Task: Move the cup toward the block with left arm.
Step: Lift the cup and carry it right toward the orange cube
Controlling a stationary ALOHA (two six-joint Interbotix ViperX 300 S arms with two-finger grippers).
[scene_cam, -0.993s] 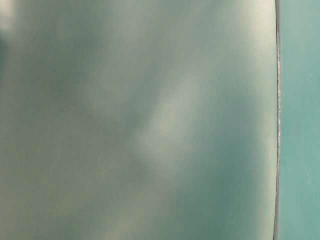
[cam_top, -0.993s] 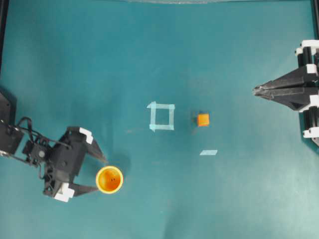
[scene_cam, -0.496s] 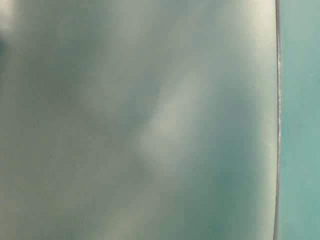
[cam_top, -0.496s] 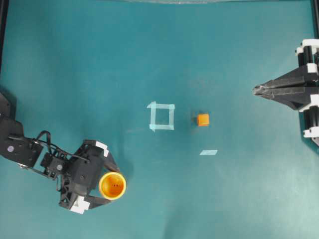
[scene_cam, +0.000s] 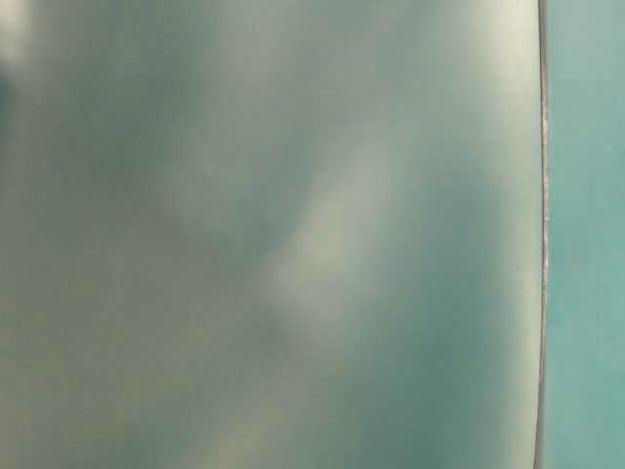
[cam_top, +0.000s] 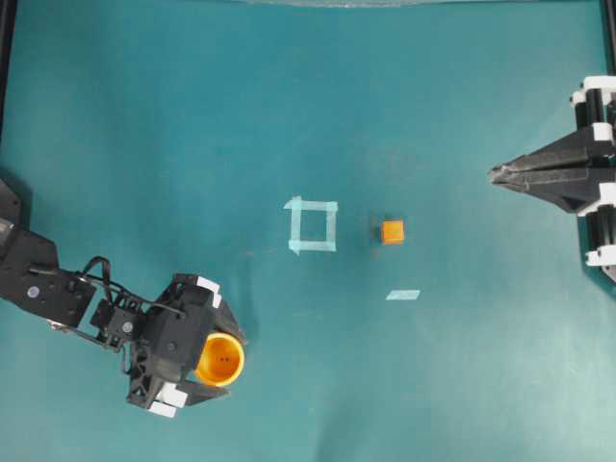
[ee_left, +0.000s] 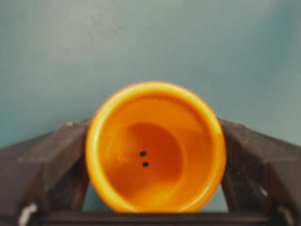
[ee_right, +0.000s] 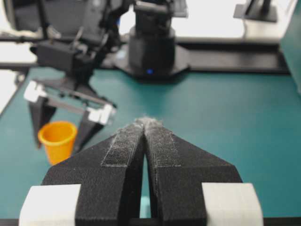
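1. Low on the left of the overhead view, the left gripper [cam_top: 214,358] has its two black fingers [cam_top: 214,393] spread wide, one on each side of the cup [cam_top: 220,358]; in the left wrist view both fingers sit right against the cup's wall, though I cannot tell whether they press on it.
2. Round and smooth, the cup [ee_left: 155,147] is glossy plastic, its rim yellow, its inside orange, with two small dark dots at the bottom.
3. Near the middle of the matte teal tabletop [cam_top: 289,115] lies a pale square outline of tape [cam_top: 312,225], with the block [cam_top: 392,232], a tiny orange cube, just right of it, well apart from the cup.
4. Below the block lies a short pale tape strip [cam_top: 403,295].
5. At the right edge, the right gripper [cam_top: 493,174] has its fingers [ee_right: 124,143] pressed together, holding nothing; their inner faces look fuzzy and grey.
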